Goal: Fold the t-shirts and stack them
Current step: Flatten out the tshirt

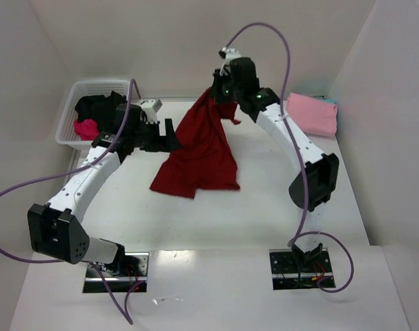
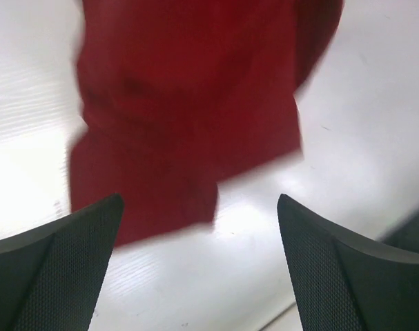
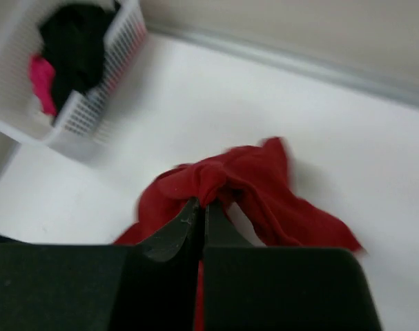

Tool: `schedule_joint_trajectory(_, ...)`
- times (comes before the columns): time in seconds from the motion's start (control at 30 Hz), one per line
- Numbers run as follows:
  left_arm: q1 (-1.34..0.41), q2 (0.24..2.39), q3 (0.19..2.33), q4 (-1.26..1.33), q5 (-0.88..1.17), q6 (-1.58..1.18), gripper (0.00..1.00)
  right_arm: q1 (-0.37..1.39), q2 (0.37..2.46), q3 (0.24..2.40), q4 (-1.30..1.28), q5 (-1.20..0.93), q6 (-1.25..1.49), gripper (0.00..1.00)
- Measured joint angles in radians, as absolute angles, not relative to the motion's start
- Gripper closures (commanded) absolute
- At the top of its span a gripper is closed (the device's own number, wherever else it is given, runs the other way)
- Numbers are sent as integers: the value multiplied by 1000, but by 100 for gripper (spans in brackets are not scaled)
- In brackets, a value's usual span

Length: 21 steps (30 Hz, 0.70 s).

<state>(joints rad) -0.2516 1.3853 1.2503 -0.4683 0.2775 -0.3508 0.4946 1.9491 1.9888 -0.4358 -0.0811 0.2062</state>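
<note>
Right gripper (image 1: pixel 221 93) pinches dark red t-shirt (image 1: pixel 202 155) up near far edge, tail draped on desk (image 1: pixel 264 207) middle; left gripper (image 1: pixel 171 136) spread wide, empty, at its left side; pink t-shirt (image 1: pixel 311 114) folded, far right corner

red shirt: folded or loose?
Loose, not folded. The red shirt hangs bunched from the shut right pincer, lower part crumpled on the table.
</note>
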Motion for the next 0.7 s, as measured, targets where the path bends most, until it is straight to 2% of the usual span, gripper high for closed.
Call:
schedule_joint_trajectory(0.27, -265, 1458, 1227, -334, 530, -339, 0, 495, 1710, 2097, -471, -122, 215, 100)
schedule_joint_trajectory(0.5, -311, 1599, 1242, -153, 575, -342, 0, 510, 1640, 2109, -479, -233, 249, 100)
schedule_joint_trajectory(0.7, -376, 1813, 1363, -34, 593, -341, 0, 520, 1607, 2068, -520, -249, 269, 100)
